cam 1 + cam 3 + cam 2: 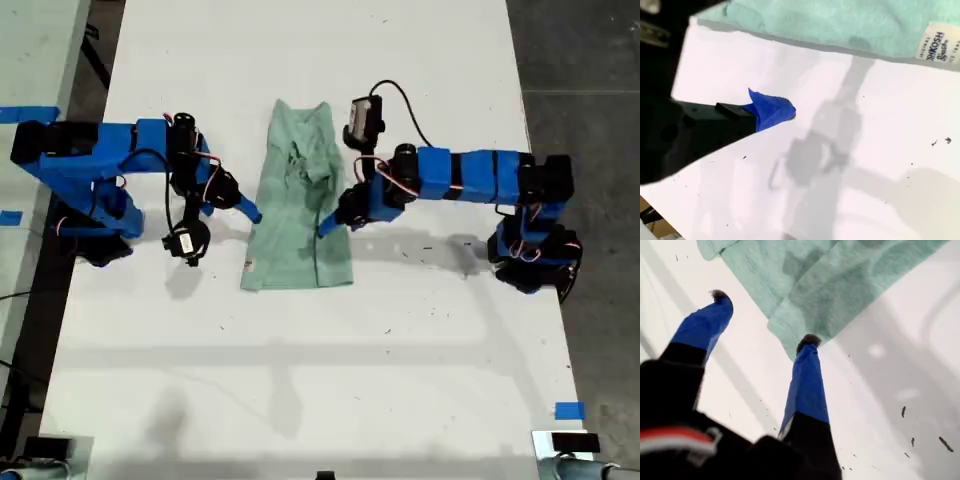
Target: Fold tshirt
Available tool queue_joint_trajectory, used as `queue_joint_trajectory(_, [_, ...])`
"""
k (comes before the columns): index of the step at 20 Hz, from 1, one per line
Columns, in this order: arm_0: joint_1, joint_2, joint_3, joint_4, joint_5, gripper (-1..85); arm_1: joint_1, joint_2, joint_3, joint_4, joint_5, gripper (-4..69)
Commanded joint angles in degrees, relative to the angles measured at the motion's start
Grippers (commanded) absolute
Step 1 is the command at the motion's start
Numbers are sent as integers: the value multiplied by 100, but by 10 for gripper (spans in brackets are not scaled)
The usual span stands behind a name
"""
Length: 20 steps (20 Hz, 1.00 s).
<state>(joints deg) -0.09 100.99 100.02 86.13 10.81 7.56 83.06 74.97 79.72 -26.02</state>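
- The tshirt (300, 205) is lying near the middle of the white table (400, 380), between the two arms, already narrowed into a long strip with its sides apparently turned in; folds are bunching along its middle.
- I judge the lengthwise folding to be done and the crosswise fold, end over end, to be left.
- My first gripper (762, 317) is sitting at the shirt's edge on the exterior view's right, its jaws spread wide; one fingertip (809, 341) is touching or just overlapping a cloth corner, the other is hanging over bare table, and nothing is clamped.
- My second gripper (250, 212) is hovering just beside the shirt's opposite edge, on the exterior view's left. Its wrist view is showing only one blue fingertip (772, 110) over bare table, so I cannot tell how far it is open; it is holding nothing visible.
- A sewn label (936, 46) is showing at the shirt's edge near my second gripper.
- Blue tape (568, 410) is marking the table's far side on the exterior view's right, well apart; nothing is blocking the cloth.
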Motion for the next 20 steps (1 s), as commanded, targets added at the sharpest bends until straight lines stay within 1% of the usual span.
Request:
queue_joint_trajectory(1, [176,-536,-466,-554,-62,343,114,677,176,-158,-97,249])
queue_joint_trajectory(6, [193,-1688,-475,-1494,-26,317,105,782,510,-272,-53,245])
queue_joint_trajectory(9, [167,-2153,-483,-1828,-26,277,97,826,624,-316,-44,243])
queue_joint_trajectory(11, [158,-2382,-483,-2048,-35,203,123,826,703,-352,-70,242])
queue_joint_trajectory(12, [149,-2522,-501,-2118,-70,74,132,826,756,-404,-79,240])
queue_joint_trajectory(14, [158,-2672,-571,-2188,-132,1,132,826,835,-519,-88,239])
queue_joint_trajectory(16, [176,-2558,-598,-2145,-211,0,141,826,914,-580,-88,238])
queue_joint_trajectory(20, [141,-2101,-668,-1802,-220,0,141,826,993,-650,-88,233])
